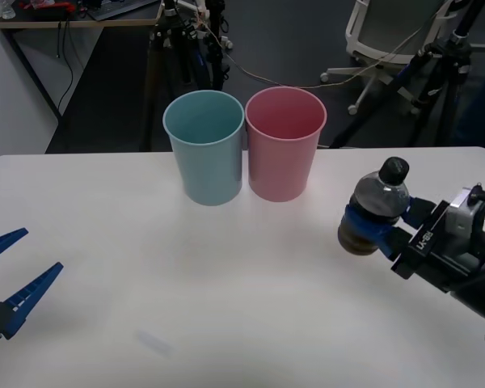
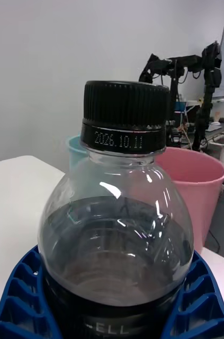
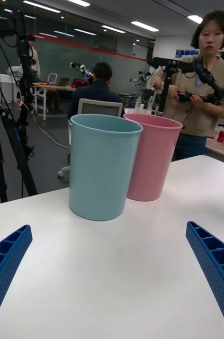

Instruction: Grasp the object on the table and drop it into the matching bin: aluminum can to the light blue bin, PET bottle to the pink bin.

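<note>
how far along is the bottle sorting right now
Grasp looks done: the right gripper is shut on the PET bottle, upright near the table's right edge. Left to do: carry it over the pink bin and drop it in. The left gripper waits open at the left.

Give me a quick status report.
Right gripper shut on bottle, right of the pink bin. Left gripper open, idle at table's left edge. Nothing between bottle and bin.

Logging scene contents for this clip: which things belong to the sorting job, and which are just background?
Job:
bottle, held in the right gripper
pink bin
blue bin
table
left gripper, open, idle

Background:
tripods
office chair
</note>
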Robot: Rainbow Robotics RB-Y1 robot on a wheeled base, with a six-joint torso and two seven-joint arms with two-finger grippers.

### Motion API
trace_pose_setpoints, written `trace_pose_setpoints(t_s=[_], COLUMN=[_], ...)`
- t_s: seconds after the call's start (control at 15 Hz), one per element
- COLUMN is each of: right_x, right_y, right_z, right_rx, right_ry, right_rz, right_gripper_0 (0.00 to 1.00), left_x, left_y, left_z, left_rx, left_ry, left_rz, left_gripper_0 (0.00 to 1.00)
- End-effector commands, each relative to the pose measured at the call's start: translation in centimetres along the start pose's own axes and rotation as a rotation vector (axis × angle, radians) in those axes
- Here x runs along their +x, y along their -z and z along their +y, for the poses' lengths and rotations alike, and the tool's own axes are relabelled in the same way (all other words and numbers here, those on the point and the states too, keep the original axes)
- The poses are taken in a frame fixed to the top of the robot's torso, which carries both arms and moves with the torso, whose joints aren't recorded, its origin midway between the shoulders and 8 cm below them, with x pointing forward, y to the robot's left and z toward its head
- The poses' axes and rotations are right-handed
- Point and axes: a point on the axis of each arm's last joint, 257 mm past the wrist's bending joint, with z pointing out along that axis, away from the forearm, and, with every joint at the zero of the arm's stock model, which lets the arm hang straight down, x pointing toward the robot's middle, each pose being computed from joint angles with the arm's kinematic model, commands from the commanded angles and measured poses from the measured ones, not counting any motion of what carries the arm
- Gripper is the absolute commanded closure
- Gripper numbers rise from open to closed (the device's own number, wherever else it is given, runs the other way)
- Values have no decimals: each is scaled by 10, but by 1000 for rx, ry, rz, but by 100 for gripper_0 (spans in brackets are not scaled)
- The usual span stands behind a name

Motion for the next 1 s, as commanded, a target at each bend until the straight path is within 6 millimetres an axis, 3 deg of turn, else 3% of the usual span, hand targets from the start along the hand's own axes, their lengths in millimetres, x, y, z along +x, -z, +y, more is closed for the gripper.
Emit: trace_pose_setpoints(t_s=[0.07,0.4,0.73,1.0], right_x=[-33,-98,-154,-168], right_y=[0,-8,-31,-48], right_z=[-10,-20,-31,-29], right_rx=[-2,-4,-22,-48], right_ry=[-13,-46,-28,-45], right_rz=[4,16,-38,-37], right_gripper_0=[100,100,100,100], left_x=[0,0,0,0], left_y=[0,0,0,0], left_z=[0,0,0,0], left_rx=[0,0,0,0], left_ry=[0,0,0,0], left_rz=[0,0,0,0], left_gripper_0=[0,0,0,0])
